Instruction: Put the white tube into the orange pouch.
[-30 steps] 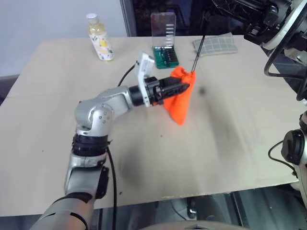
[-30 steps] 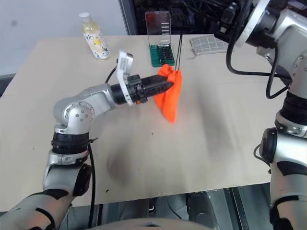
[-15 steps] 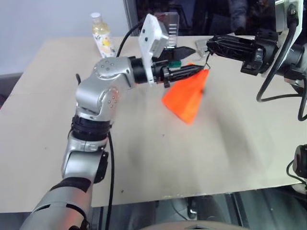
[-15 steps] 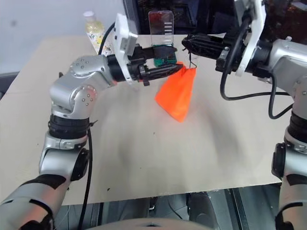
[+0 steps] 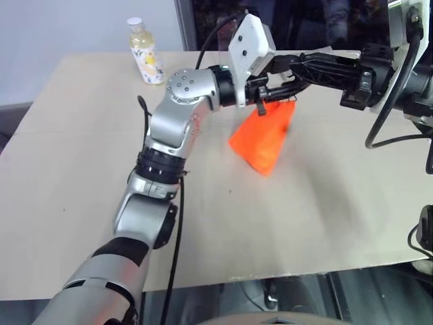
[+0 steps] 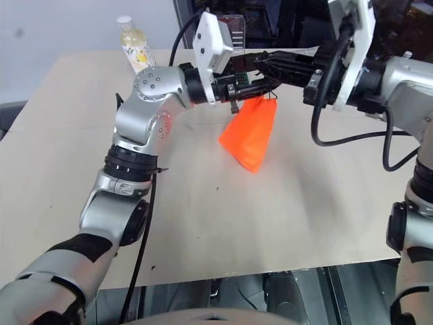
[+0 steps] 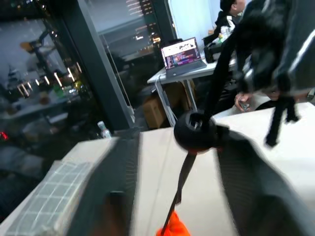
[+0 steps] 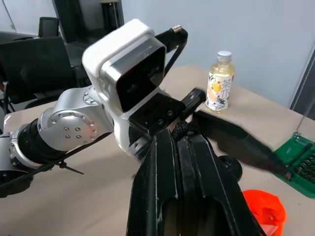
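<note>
The right gripper's fingers pinch the black cord, orange pouch (image 6: 250, 134) hanging below.

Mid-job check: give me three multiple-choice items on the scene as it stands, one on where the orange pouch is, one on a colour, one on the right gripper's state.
1. Where is the orange pouch?
A. Lying flat beside the bottle
B. Hanging by its black cord between the two grippers, above the table
C. Under the grey checked pouch

2. What colour is the cap of the bottle at the table's far edge?
A. White
B. Red
C. Black

3. How are the right gripper's fingers?
A. Wide open
B. Shut
C. Clamped on the bottle

Answers: 1 B, the pouch dangles with its lower corner off the tabletop; 2 A, the cap shows white in the head views; 3 B, the right wrist view shows the fingers pressed together.
</note>
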